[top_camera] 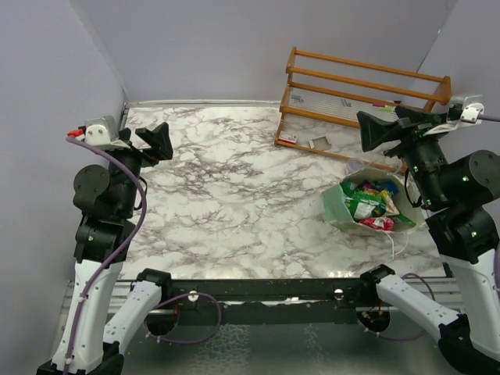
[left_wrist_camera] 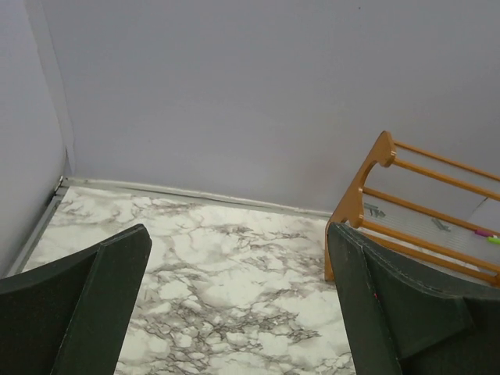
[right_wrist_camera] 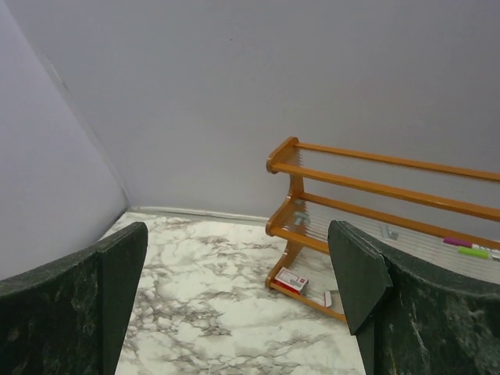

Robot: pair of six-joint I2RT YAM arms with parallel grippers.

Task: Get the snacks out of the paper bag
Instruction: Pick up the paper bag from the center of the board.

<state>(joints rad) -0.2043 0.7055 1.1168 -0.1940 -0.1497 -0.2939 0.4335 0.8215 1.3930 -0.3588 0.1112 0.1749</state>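
Observation:
The pale mint-green paper bag (top_camera: 334, 205) lies open on the marble table at the right in the top view, its white cord handles trailing toward the near edge. Several shiny snacks (top_camera: 367, 205) in green, red-pink, yellow and purple fill its mouth. My right gripper (top_camera: 373, 131) is open and empty, raised above and behind the bag, pointing left. My left gripper (top_camera: 158, 142) is open and empty, raised over the table's far left. The bag and snacks are out of both wrist views. The left wrist view (left_wrist_camera: 238, 305) and the right wrist view (right_wrist_camera: 238, 297) show open jaws over bare marble.
A wooden slatted rack (top_camera: 359, 94) stands at the back right, also seen in the left wrist view (left_wrist_camera: 406, 211) and the right wrist view (right_wrist_camera: 375, 211). A small white-and-red card (right_wrist_camera: 291, 280) lies under it. Lavender walls enclose the table on three sides.

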